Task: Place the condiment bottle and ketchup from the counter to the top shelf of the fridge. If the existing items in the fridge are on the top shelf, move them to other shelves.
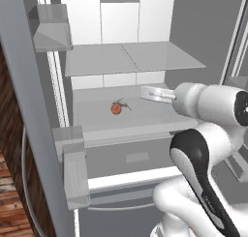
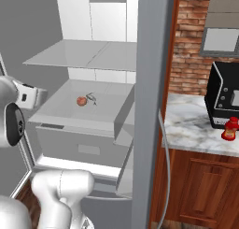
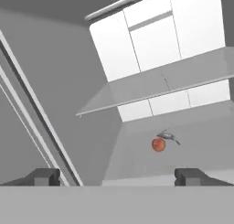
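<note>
While the gripper [image 3: 117, 176] hangs empty with fingers wide before the fridge [image 1: 193, 33], the fruit [image 1: 116, 108] and sprig [image 1: 124, 104] touch on the lower shelf [image 1: 92, 110]; the ketchup [image 2: 229, 129] stands on the counter [image 2: 191, 125].

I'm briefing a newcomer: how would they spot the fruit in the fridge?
Look into the open fridge, below the top shelf. On the lower shelf above the drawer lies the fruit: small, round, red-orange, unlike the thin dark sprig touching it.

legible text: none. no words, labels, brand marks, numbers or signs can be read on the fridge [image 1: 203, 33], its shelves, the ketchup [image 2: 229, 129], the black appliance [image 2: 224, 99] or the brick wall [image 2: 191, 36].
</note>
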